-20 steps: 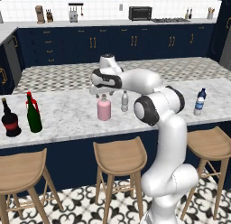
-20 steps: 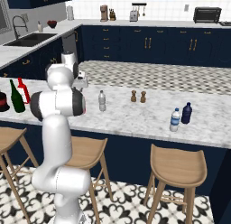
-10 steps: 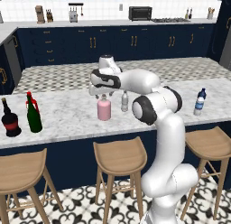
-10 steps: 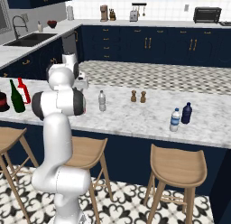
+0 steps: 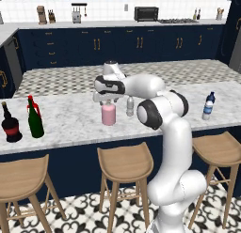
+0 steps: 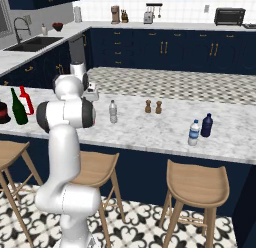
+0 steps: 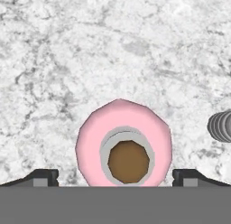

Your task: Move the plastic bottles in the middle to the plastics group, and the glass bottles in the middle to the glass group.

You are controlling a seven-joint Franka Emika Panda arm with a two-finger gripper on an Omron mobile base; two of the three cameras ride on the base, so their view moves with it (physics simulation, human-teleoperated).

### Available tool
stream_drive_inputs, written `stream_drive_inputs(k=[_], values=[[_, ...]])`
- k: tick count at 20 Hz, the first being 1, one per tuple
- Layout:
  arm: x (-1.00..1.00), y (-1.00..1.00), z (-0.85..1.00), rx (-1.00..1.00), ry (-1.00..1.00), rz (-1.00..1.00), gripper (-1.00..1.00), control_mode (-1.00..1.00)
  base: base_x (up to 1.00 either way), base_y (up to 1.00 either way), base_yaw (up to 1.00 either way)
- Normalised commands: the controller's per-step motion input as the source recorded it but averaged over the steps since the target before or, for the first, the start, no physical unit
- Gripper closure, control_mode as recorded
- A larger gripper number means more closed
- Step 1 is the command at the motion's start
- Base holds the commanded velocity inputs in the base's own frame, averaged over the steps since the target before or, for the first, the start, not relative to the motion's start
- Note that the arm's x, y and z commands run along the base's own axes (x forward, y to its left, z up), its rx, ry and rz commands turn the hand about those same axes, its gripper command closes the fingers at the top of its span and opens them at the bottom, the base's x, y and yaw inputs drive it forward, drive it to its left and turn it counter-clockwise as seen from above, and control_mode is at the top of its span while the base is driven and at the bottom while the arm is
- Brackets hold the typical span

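Observation:
A squat pink flask (image 5: 108, 115) with a brown stopper stands mid-counter. My gripper (image 5: 108, 100) hangs right above it, open. In the hand view I look straight down on the pink flask (image 7: 124, 144), which lies between the two fingertips (image 7: 43, 177) of the gripper (image 7: 116, 178) without touching them. The small slim clear bottle (image 5: 130, 106) stands just right of the flask, and also shows as the bottle (image 6: 113, 112) and its ribbed side (image 7: 221, 127). At the far left the dark green wine bottle (image 5: 36, 120) stands beside the red bottle (image 6: 26, 99) and the black bottle (image 5: 10, 125).
A blue-capped water bottle (image 5: 207, 110) and a dark blue bottle (image 5: 212, 97) stand at the right end of the marble counter (image 5: 70, 119). Two brown shakers (image 6: 153, 107) stand behind the middle. Wooden stools (image 5: 124, 164) line the near side.
The hand has sunk slightly over the pink flask. Its jaws stay open and nothing else has moved.

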Motion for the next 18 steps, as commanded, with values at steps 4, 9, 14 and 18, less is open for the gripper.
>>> stream_drive_inputs(k=[4, 9, 14, 18], values=[[0.1, -0.06, 0.0, 0.0, 0.0, 0.0, -1.0, -1.0, 0.0, 0.0, 0.0], [0.12, 0.0, 0.0, 0.0, 0.0, 0.0, -1.0, -1.0, 0.0, 0.0, 0.0], [0.1, 0.0, -0.08, 0.0, 0.0, 0.0, -1.0, -1.0, 0.0, 0.0, 0.0], [0.0, 0.0, -0.1, 0.0, 0.0, 0.0, -1.0, -1.0, 0.0, 0.0, 0.0]])
